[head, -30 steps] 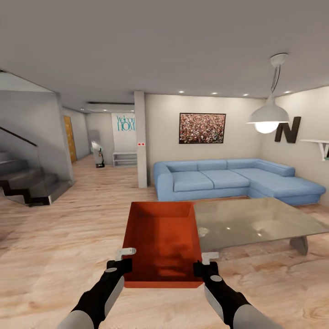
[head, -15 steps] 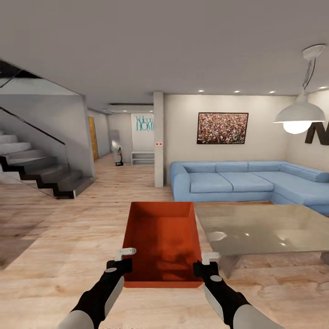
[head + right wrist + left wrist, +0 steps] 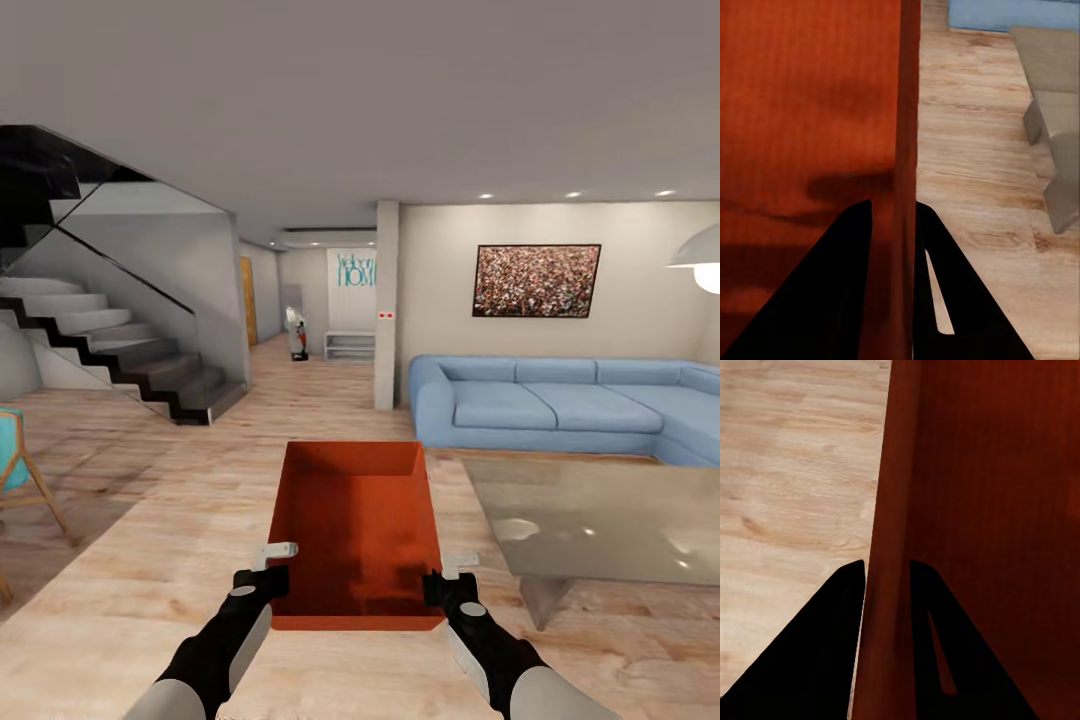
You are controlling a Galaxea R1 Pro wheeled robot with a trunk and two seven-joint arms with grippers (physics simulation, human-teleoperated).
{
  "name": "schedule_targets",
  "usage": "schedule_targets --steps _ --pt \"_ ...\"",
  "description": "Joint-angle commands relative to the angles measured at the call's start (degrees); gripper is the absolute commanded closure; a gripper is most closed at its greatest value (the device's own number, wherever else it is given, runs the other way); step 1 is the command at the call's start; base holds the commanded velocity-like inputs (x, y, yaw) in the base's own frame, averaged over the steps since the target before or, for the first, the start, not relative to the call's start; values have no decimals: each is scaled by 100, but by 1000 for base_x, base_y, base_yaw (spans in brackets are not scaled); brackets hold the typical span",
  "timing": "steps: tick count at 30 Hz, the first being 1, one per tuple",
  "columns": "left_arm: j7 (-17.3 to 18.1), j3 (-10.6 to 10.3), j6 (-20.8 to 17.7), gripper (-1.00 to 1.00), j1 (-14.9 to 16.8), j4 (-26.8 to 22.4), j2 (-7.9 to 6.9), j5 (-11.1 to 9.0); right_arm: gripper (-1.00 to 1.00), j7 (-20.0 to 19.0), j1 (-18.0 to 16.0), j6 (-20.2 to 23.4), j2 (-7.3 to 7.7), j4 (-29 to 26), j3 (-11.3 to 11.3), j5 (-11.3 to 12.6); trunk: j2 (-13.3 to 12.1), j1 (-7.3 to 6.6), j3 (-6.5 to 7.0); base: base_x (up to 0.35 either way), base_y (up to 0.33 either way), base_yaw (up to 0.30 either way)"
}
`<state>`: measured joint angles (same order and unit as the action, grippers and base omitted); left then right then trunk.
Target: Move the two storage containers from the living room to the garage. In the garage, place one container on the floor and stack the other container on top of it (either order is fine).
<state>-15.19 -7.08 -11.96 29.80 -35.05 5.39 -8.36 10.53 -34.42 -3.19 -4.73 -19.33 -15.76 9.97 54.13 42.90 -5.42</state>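
One red-orange storage container point(image 3: 355, 530) hangs in front of me over the light wood floor of the living room, open top up and empty. My left gripper point(image 3: 270, 572) is shut on its left wall near the closest corner. My right gripper point(image 3: 443, 580) is shut on its right wall. In the left wrist view the left gripper point(image 3: 886, 566) has the thin red wall point(image 3: 892, 472) pinched between its dark fingers. In the right wrist view the right gripper point(image 3: 894, 204) clamps the opposite wall point(image 3: 904, 90) the same way. The garage is out of view.
A glass coffee table point(image 3: 600, 520) stands close at the right, with a blue sofa point(image 3: 540, 405) behind it. A staircase point(image 3: 130, 350) rises at the left, a wooden chair point(image 3: 20, 470) sits at the left edge. Past a pillar point(image 3: 386, 300) a hallway runs ahead.
The whole view has swung left: sofa, table and lamp slid right, the staircase came further in and a chair appeared. The container and both grippers keep the same place in the view.
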Motion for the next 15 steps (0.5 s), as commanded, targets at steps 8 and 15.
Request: schedule_targets --steps 8,15 --pt "-192 20 -43 100 8 -28 -20 124 100 19 -4 -16 6 8 -94 119 7 1 -9 0 0 270" --pt "-191 20 -43 100 8 -28 -20 124 100 20 -4 -23 2 8 -95 119 7 1 -9 0 0 267"
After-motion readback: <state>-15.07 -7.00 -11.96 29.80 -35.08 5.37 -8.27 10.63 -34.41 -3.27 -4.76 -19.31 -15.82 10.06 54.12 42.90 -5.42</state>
